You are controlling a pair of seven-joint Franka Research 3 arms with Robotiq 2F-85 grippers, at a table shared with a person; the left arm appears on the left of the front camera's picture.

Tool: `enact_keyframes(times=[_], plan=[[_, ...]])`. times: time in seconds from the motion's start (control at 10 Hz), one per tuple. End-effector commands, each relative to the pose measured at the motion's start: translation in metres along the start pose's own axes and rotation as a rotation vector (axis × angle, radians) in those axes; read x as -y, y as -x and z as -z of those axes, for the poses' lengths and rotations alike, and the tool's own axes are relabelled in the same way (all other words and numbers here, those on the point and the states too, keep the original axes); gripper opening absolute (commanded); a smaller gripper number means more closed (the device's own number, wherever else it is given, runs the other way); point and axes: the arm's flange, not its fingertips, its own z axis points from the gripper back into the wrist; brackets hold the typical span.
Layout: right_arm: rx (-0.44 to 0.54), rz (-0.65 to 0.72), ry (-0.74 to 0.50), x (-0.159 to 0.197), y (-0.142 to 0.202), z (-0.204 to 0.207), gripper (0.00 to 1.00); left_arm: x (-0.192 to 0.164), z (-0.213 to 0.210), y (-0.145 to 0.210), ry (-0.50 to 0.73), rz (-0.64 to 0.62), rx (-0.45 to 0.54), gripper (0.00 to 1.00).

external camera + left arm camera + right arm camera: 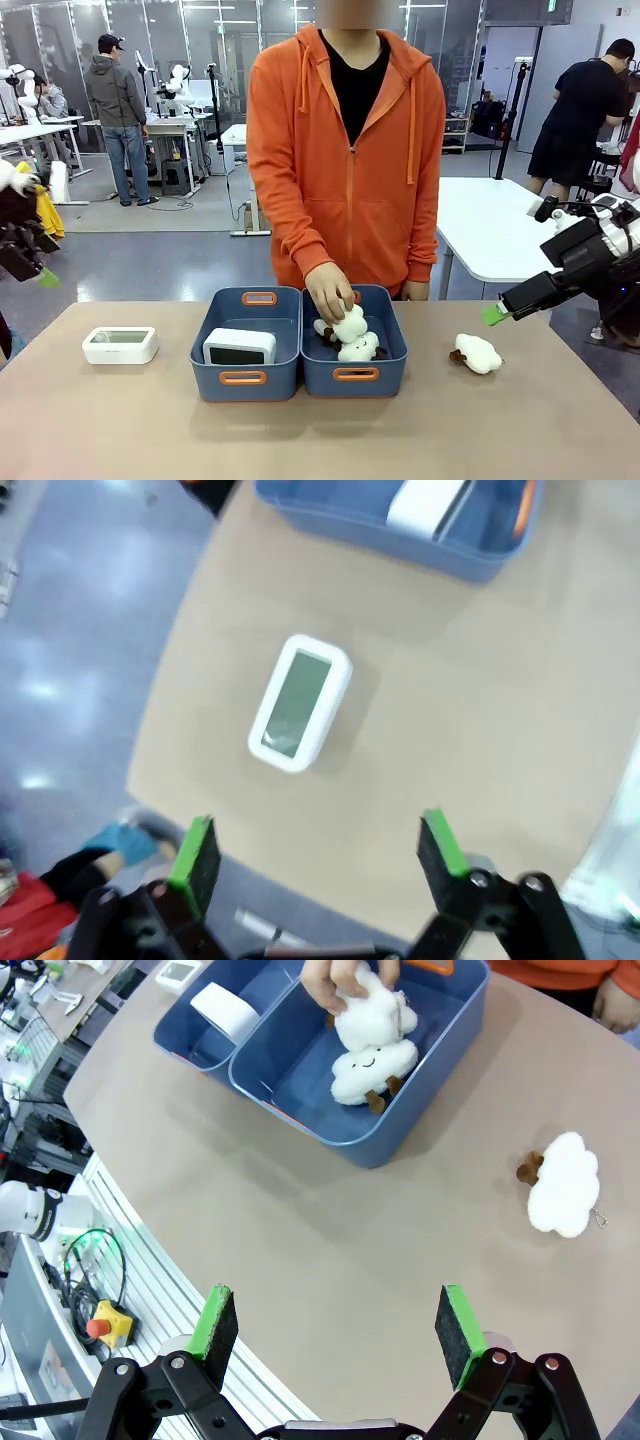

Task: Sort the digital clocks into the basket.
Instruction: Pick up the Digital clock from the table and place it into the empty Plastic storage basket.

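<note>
1. The first white rounded-rectangular plastic digital clock [120,345] [299,702], with a grey screen, lies screen-up on the beige tabletop [320,440]. It is at 9 o'clock from the left basket [215,380] [480,560], apart from it. Bare table surrounds it on every side. The table's left edge is near, at its 9 o'clock.

2. The second digital clock [240,347] [428,505] [225,1010], of the same kind, sits inside the left basket, a blue rectangular plastic tub with orange-rimmed handle slots.

3. An identical right basket [320,378] [420,1110] touches the left one at its 3 o'clock. It holds two cream cloud-shaped plush toys [352,335] [372,1065]. The person's hand [328,290] [335,980] grips the upper one.

4. A third plush toy [475,353] [563,1185] lies on open table at 3 o'clock from the right basket, well apart. Bare surface runs from the baskets to the near edge.

5. The left gripper [318,850] has its fingers spread wide and holds nothing. It hangs over the table's left edge, and in its wrist view the first digital clock is near the middle.

6. The right gripper [335,1325] also has its fingers spread and is empty, raised off the table's right side.

7. Count: clocks, two; baskets, two; plush toys, three.
</note>
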Motion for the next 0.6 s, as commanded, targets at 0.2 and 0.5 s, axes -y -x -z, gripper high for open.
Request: enact_keyframes(times=[0.2, 0.5], plan=[[-0.008, 0.000, 0.015, -0.001, 0.001, 0.000, 1.00, -0.056, 0.074, -0.018, 0.114, 0.087, -0.171, 1.00], [-0.008, 0.000, 0.015, -0.001, 0.001, 0.000, 1.00, -0.060, 0.129, -0.014, 0.160, 0.147, -0.194, 1.00]])
